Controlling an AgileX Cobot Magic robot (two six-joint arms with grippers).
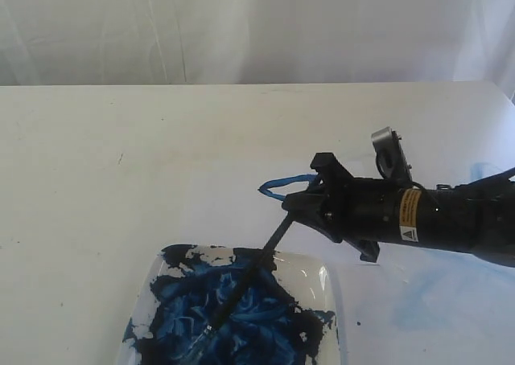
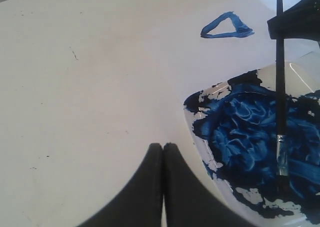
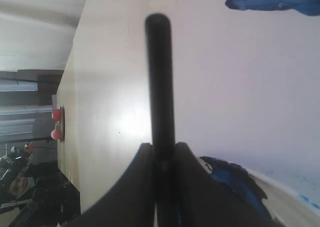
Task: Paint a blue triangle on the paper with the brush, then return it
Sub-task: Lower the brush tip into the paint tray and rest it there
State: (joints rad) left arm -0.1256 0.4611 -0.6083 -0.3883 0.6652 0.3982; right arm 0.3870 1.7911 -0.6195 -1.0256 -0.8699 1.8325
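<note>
Right claw (image 1: 304, 208) is clamped on the upper end of the brush (image 1: 245, 285). The handle slants down and the bristles rest in the thick blue paint (image 1: 261, 321) of the clear tray (image 1: 328, 278), by the near edge of the worktop (image 1: 121, 180) in the exterior view. The blue triangle (image 2: 227, 35) lies closed on the paper (image 3: 240, 77), just beyond the tray, away from that edge. Left claw (image 2: 163, 148) hangs over bare worktop beside the tray, fingers pressed together, holding nothing.

A clear tray (image 1: 320, 275) of dark blue paint (image 1: 265, 317) sits on the cream table (image 1: 121, 180).
</note>
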